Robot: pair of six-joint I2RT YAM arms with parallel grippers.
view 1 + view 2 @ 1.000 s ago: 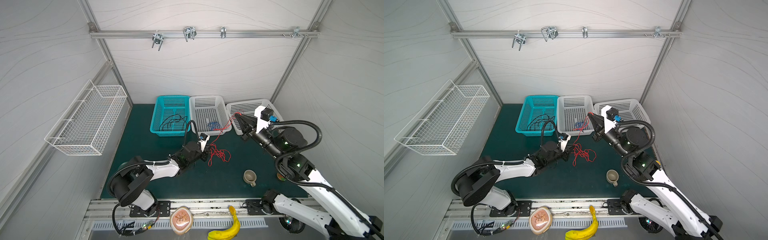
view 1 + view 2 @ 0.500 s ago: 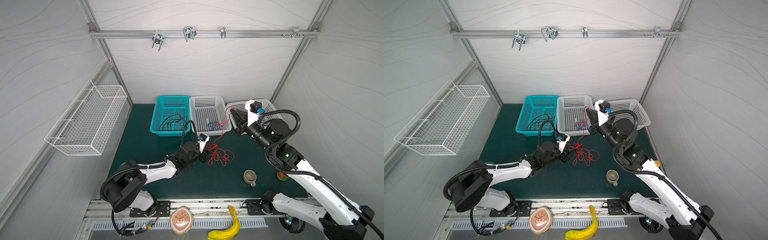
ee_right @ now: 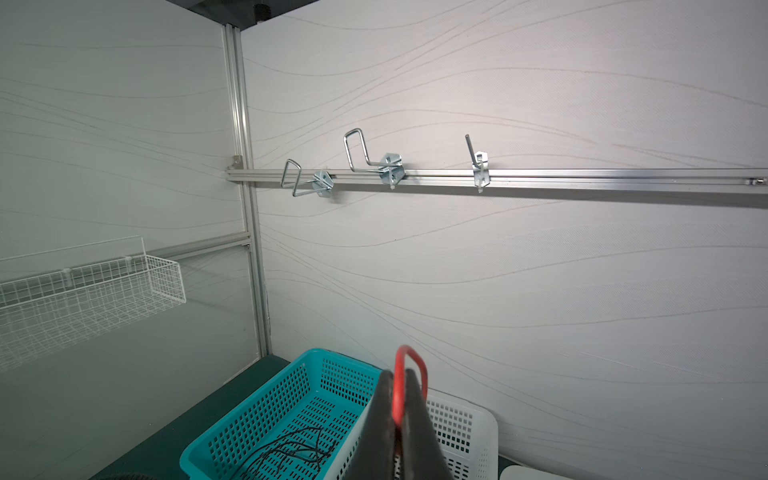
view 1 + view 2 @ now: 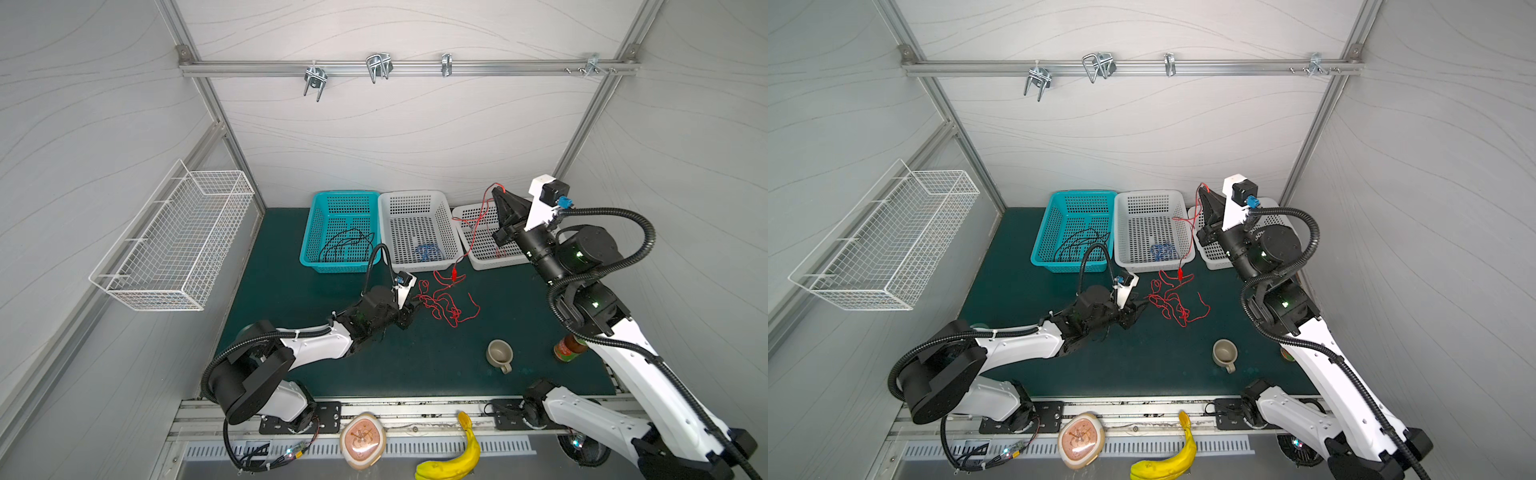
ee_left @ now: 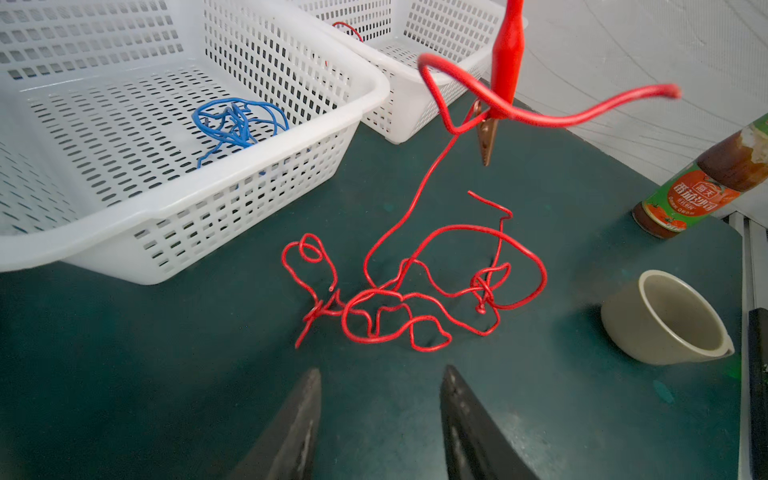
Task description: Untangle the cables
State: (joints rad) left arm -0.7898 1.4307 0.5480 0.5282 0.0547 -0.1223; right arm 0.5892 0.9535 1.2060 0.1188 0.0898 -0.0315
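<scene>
A tangle of red cables (image 4: 446, 305) (image 4: 1173, 305) (image 5: 415, 299) lies on the green mat. My left gripper (image 5: 380, 374) (image 4: 411, 309) hovers low just short of it, open, with nothing between its fingers. High above the rightmost white basket (image 4: 482, 249), my right gripper (image 3: 399, 372) (image 4: 496, 192) (image 4: 1202, 192) is shut on one red cable. That cable hangs down to a red alligator clip (image 5: 505, 50) (image 4: 455, 274) over the tangle. Blue cables (image 4: 426, 251) (image 5: 237, 124) sit in the middle white basket, and black cables (image 4: 345, 245) (image 3: 291, 453) in the teal basket.
A beige cup (image 4: 498, 353) (image 5: 665, 316) and a sauce bottle (image 4: 569, 347) (image 5: 702, 187) stand on the mat to the right of the tangle. A wire basket (image 4: 174, 241) hangs on the left wall. Metal hooks (image 3: 374, 162) sit on the back rail.
My left gripper has opened from nearly shut and now stands just clear of the tangle. The right gripper has swung right and higher, lifting its red cable.
</scene>
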